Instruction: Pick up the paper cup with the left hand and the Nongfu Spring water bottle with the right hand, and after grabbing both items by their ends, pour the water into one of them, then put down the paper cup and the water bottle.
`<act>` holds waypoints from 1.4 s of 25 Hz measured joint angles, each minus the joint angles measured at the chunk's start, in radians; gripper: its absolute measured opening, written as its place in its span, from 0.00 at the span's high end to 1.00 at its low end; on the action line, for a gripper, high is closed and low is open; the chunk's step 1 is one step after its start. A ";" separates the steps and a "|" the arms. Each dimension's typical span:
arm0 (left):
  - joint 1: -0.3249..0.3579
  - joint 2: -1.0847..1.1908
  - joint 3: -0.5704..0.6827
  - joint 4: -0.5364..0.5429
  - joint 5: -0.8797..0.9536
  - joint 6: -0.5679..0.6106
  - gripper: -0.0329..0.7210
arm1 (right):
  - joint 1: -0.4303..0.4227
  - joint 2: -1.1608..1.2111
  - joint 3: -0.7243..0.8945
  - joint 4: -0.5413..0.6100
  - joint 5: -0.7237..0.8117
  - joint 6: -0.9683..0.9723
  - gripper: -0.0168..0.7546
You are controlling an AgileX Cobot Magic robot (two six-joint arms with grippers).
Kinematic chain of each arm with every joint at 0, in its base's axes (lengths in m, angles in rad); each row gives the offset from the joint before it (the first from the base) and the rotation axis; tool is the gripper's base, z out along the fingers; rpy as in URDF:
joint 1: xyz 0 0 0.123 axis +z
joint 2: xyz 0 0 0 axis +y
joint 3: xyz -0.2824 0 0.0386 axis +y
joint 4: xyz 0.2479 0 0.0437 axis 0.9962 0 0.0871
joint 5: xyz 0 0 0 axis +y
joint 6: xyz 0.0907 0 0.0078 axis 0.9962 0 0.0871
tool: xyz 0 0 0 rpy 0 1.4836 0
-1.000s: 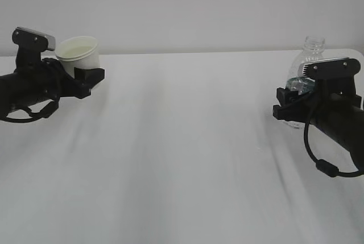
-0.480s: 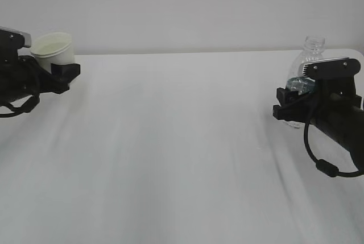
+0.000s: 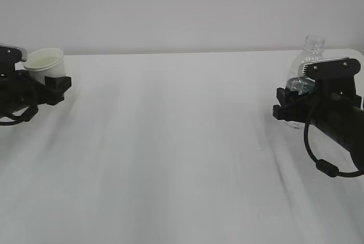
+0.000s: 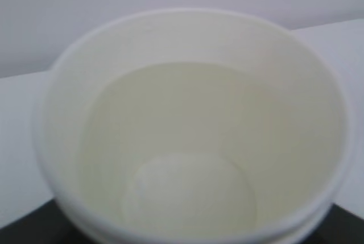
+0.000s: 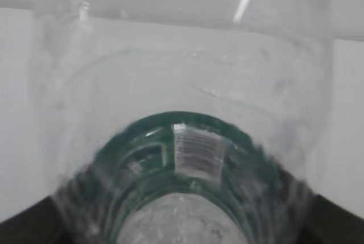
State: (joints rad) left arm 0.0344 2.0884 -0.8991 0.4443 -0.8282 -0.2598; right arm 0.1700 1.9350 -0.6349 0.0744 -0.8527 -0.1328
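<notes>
1. Left gripper (image 3: 50,87) fingers clamped on cup (image 3: 43,64), cup upright, rim above fingers, at table's (image 3: 182,153) far-left edge.
2. Right gripper (image 3: 289,109) fingers clamped on bottle (image 3: 307,62) around its green label, neck sticking up, far right.

A white table (image 3: 182,158) with a faintly creased surface carries the clear water bottle (image 3: 310,50) standing upright near its right edge, and the paper cup (image 3: 44,62) is held above its far left.
</notes>
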 joint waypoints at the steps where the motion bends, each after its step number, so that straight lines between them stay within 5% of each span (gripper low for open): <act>1: 0.000 0.007 0.000 -0.005 -0.002 0.002 0.32 | 0.000 0.000 0.000 0.000 0.000 0.000 0.35; 15: 0.000 0.114 0.000 -0.028 -0.165 0.100 0.32 | 0.000 0.000 0.000 0.000 0.000 0.000 0.35; 27: 0.000 0.152 0.000 -0.193 -0.203 0.138 0.32 | 0.000 0.000 0.000 0.000 0.000 0.000 0.35; 35: 0.000 0.153 0.000 -0.209 -0.205 0.140 0.32 | 0.000 0.000 0.000 0.000 0.000 0.000 0.35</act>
State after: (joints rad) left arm 0.0344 2.2419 -0.8991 0.2349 -1.0333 -0.1203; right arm 0.1700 1.9350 -0.6349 0.0744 -0.8527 -0.1328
